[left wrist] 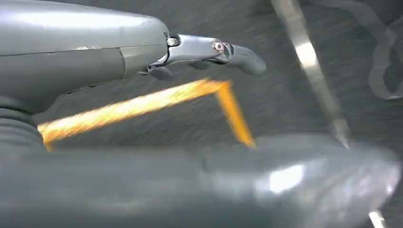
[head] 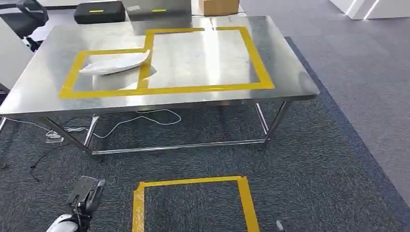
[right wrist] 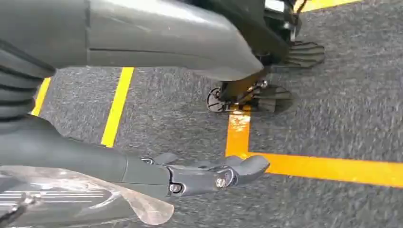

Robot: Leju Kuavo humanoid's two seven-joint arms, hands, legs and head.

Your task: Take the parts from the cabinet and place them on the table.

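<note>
Head view: white part (head: 116, 64) lying on steel worktop (head: 203, 58), long axis roughly side to side, inside the smaller yellow-taped box; ahead and above left hand (head: 83, 193), the nearer one, hanging low.

Left wrist view: fingers (left wrist: 209, 50) extended, holding nothing.

Right wrist view: right hand (right wrist: 190, 173) over carpet, clear plastic at its outer side; hold unclear.

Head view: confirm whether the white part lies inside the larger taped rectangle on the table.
No, the white part lies in the smaller taped rectangle on the table, its tip touching the dividing tape.
</note>
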